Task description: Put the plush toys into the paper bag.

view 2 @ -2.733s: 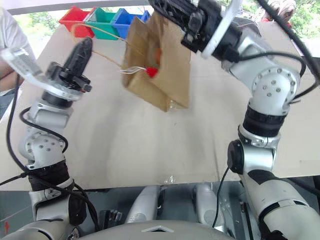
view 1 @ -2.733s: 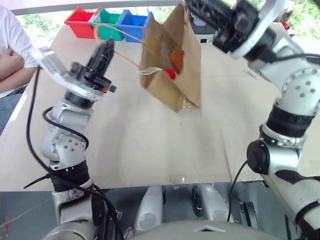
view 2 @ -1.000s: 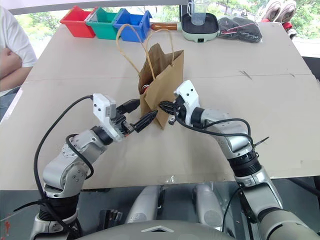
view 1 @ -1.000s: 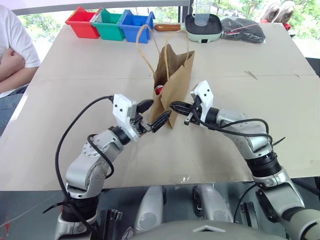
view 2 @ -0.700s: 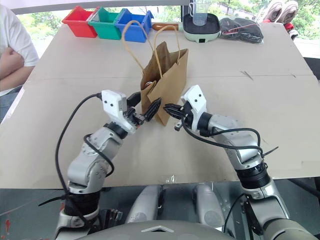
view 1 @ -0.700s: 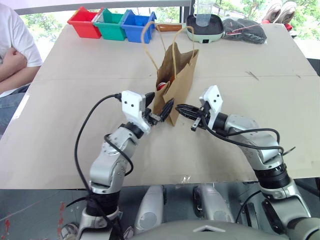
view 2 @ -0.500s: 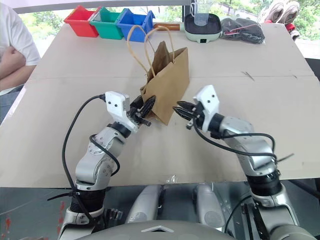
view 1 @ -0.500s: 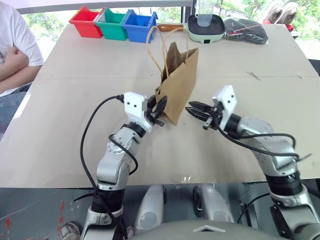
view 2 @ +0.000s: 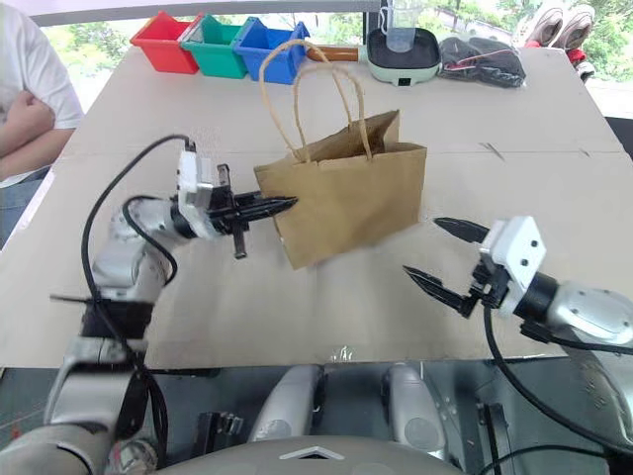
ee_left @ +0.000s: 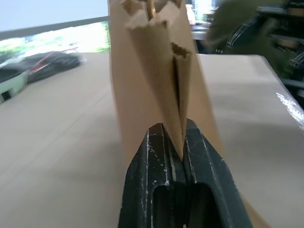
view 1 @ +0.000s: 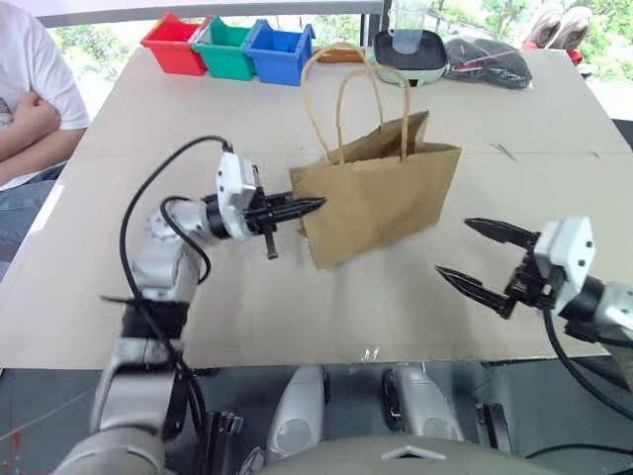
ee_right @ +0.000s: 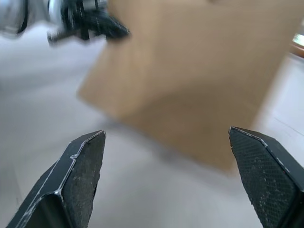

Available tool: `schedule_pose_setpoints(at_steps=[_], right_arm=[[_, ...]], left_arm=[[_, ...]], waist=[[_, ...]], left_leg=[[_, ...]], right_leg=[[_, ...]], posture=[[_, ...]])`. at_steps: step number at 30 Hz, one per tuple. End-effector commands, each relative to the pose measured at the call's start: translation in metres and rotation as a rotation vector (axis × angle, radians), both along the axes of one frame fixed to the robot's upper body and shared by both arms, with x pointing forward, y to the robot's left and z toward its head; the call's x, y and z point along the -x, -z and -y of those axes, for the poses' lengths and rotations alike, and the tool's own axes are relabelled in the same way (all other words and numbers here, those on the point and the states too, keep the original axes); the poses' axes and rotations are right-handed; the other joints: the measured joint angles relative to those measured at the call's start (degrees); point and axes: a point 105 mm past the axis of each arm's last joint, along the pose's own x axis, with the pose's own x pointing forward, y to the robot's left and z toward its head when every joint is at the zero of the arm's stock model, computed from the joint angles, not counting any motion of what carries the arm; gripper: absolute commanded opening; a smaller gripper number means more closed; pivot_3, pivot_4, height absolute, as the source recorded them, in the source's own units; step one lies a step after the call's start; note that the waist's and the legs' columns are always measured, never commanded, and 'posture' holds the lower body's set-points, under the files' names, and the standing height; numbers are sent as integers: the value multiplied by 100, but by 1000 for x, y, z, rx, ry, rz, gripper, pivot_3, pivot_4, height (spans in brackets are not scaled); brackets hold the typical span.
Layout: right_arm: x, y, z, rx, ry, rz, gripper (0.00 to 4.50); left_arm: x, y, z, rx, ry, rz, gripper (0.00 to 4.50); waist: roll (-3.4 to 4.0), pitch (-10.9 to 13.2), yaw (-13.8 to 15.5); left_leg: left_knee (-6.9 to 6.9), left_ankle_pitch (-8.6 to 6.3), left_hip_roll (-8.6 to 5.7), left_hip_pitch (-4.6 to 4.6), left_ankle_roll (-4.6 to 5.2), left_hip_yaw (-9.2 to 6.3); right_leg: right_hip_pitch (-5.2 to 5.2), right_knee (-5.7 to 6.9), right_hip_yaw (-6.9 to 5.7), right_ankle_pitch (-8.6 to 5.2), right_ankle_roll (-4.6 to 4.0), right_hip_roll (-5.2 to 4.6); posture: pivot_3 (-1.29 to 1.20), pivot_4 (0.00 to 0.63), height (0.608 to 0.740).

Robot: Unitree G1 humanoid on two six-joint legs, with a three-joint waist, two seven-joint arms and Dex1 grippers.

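Note:
The brown paper bag (view 1: 381, 203) is at the table's middle, broad side toward me, tilted, its two loop handles (view 1: 341, 94) standing up. My left gripper (view 1: 309, 205) points level at the bag's left side and is shut on its folded side edge (ee_left: 178, 111); the left wrist view shows both fingers (ee_left: 156, 152) pinching the paper. My right gripper (view 1: 452, 245) is open to the right of the bag, apart from it, with nothing between its fingers (ee_right: 90, 156). The plush toys are hidden.
Red (view 1: 174, 43), green (view 1: 226, 45) and blue (view 1: 280, 51) bins line the table's far left edge. A pale green tray with a clear cup (view 1: 410, 51) and a dark bundle (view 1: 490, 59) sit at the back. A person's arm (view 1: 35, 114) rests at the left.
My left gripper has closed on the bag's side edge, and the bag has swung broadside. My right gripper has opened and drawn back to the right, away from the bag.

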Motion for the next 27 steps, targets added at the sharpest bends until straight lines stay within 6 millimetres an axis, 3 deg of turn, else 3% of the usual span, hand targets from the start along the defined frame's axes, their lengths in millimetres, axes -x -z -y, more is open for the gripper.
schedule_pose_setpoints(at_steps=[1,4,8,11,14,17,23,27], right_arm=[[12,-11,3,16,6,54,4012],[15,-10,6,21,24,51,4012],[16,-8,8,21,39,47,4092],[12,-6,14,15,50,31,4092],[10,-6,21,18,52,26,4092],[10,-4,40,54,68,7,4092],[16,0,68,115,77,-40,4092],[18,6,82,159,96,-59,4092]], left_arm=[[-6,19,6,-135,125,38,0],[-13,20,5,-150,157,57,0],[-21,6,5,-59,113,55,1371],[-16,9,-12,-67,-29,12,2806],[0,2,-23,-4,-102,-63,2806],[29,-1,-47,51,-237,-154,2806],[84,17,-58,41,-367,-281,2806],[106,34,-64,44,-461,-376,2806]], waist=[[-1,-1,-13],[-2,-1,-38],[-2,0,-33],[-2,-1,-76],[-1,0,-131],[1,1,-132],[8,-1,-30],[5,-3,17]], left_leg=[[0,0,0,0,0,1],[-1,-1,0,-1,1,-3],[0,0,2,-2,1,-11],[0,-1,2,-2,1,-10],[-3,-1,8,3,1,-13],[-3,-1,19,1,1,-19],[-5,-1,24,16,1,-7],[2,-1,21,14,1,-10]], right_leg=[[3,-4,1,1,0,0],[5,-9,0,1,0,1],[6,-7,-5,1,0,2],[6,-7,-2,1,1,1],[7,0,-3,2,0,0],[6,5,-11,1,-1,-5],[21,-3,-4,0,-1,-16],[23,-7,-7,-1,-1,-15]], posture=[[0,150,740],[0,150,740],[0,150,740],[0,150,740],[0,150,740],[0,150,740],[0,150,740],[0,150,740]])
